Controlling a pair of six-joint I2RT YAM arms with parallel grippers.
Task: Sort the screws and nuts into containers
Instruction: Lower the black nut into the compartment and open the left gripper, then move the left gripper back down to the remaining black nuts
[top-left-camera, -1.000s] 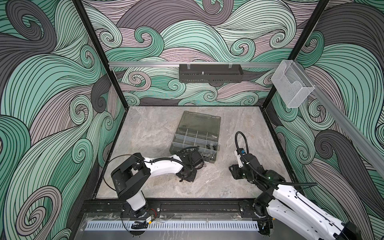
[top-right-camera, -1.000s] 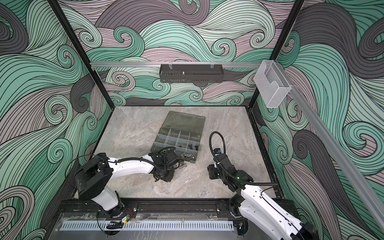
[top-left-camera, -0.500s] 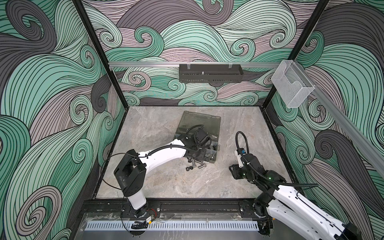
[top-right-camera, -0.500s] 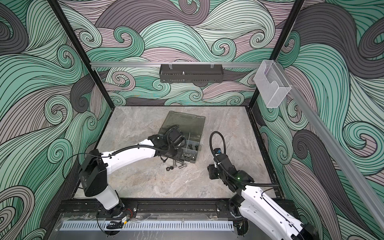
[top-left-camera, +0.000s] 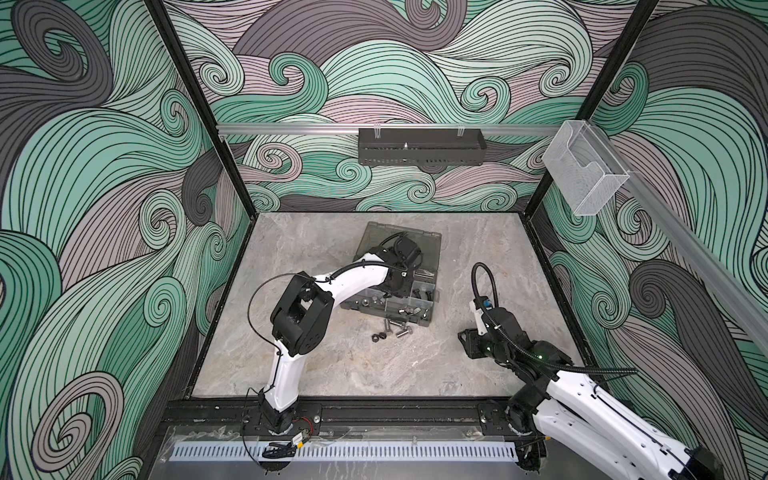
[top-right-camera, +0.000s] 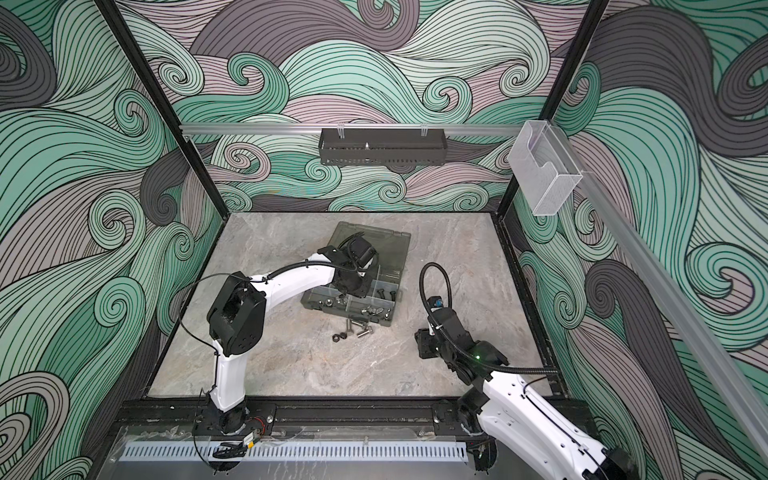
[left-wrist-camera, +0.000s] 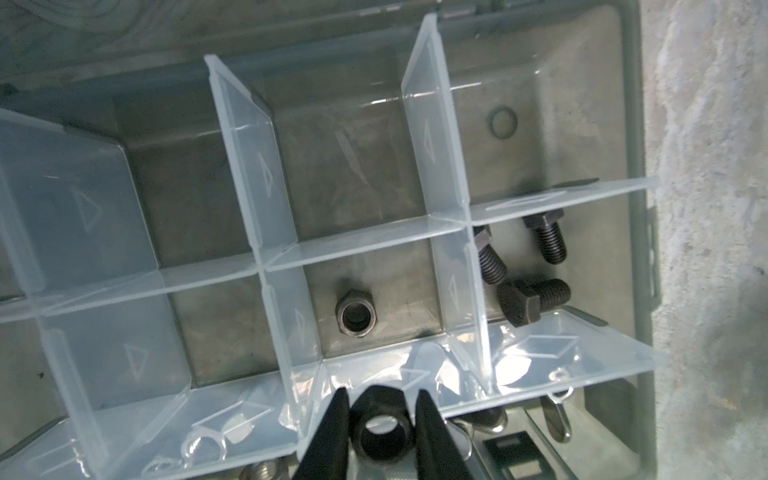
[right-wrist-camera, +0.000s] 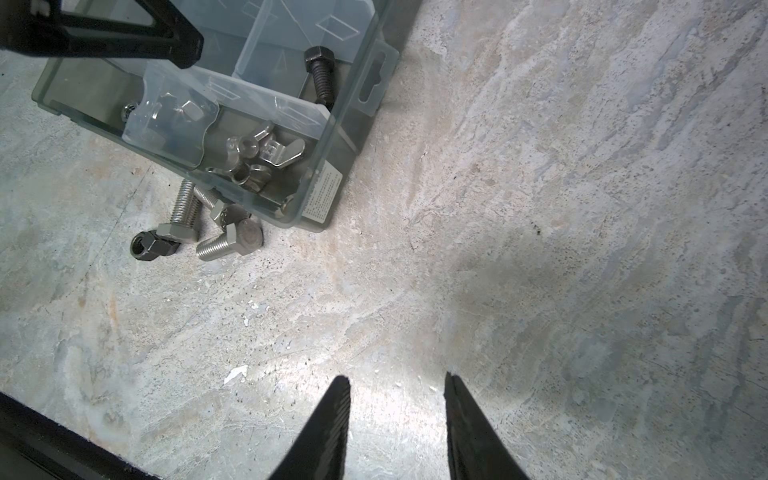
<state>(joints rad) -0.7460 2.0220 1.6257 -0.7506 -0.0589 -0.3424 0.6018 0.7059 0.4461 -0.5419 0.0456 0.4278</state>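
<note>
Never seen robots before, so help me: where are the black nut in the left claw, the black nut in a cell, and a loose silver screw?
held black nut (left-wrist-camera: 379, 402): left wrist view, its outer rim.
black nut in cell (left-wrist-camera: 353, 297): left wrist view, hex face.
loose silver screw (right-wrist-camera: 212, 249): right wrist view, threaded shaft.

Left end effector (left-wrist-camera: 381, 399): black fingers (left-wrist-camera: 328, 432) clamped on black nut (left-wrist-camera: 382, 436), bore facing camera. Nut hangs over smoky grey organiser case (left-wrist-camera: 640, 124), just above clear divider (left-wrist-camera: 374, 370). Cell (left-wrist-camera: 399, 286) past divider holds second black nut (left-wrist-camera: 356, 318), lying flat. Neighbouring cell: three black screws (left-wrist-camera: 523, 299), at mixed angles, two touching. Silver wing nut (left-wrist-camera: 555, 419) partly visible beside fingers. Marbled bench (left-wrist-camera: 706, 249) alongside case.
</note>
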